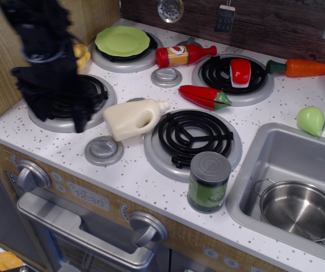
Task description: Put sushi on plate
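The sushi [240,72], a small red-topped nigiri on a white base, sits on the back right burner [233,79]. The lime-green plate [122,41] lies on the back left burner. My black gripper [71,116] hangs over the front left burner, far left of the sushi and in front of the plate. It is motion-blurred, so its jaws cannot be made out. Nothing shows in it.
A cream jug [134,118] lies just right of the gripper. A ketchup bottle [184,55], red chili pepper [204,96], carrot [303,68] and green can [209,181] stand about. A yellow pepper [83,54] is half hidden behind the arm. A sink [275,147] holds a steel pot [299,209].
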Controlling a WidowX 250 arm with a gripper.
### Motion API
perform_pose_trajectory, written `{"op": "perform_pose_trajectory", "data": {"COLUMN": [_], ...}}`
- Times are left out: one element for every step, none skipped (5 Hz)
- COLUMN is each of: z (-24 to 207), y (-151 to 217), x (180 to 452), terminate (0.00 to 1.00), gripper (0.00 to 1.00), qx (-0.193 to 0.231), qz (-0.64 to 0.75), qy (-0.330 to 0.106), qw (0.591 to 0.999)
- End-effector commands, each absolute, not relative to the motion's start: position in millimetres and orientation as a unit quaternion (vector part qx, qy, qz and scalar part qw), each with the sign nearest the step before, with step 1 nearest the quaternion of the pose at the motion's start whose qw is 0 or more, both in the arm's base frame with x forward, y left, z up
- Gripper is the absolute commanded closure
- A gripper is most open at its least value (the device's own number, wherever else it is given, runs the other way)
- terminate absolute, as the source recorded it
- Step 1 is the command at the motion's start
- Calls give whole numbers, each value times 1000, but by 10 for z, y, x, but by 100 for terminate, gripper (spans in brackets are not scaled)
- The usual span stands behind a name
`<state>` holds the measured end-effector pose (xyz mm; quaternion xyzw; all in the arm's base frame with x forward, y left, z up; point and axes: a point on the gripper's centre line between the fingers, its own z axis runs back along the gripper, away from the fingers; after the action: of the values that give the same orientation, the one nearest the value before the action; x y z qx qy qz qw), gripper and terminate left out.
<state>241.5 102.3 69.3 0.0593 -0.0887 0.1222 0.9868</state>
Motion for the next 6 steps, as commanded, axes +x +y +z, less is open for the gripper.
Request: {"op": "perform_pose_trajectory", "data": {"z": [1142,1202,1152,1161,1099,971], "y": [637,292,103,-104,-310,-460], "x": [2762,3058,3324,3518,3670,3884], "terminate": [0,0,0,0,0,0], "gripper": [0,0,0,0,0,0], "qx": [68,55,53,56,69,72], "qz": [171,182,164,159,166,148], "qy": [-142,-157,-178,-193,-208,-217], "qw": [973,969,969,967,962,962]}}
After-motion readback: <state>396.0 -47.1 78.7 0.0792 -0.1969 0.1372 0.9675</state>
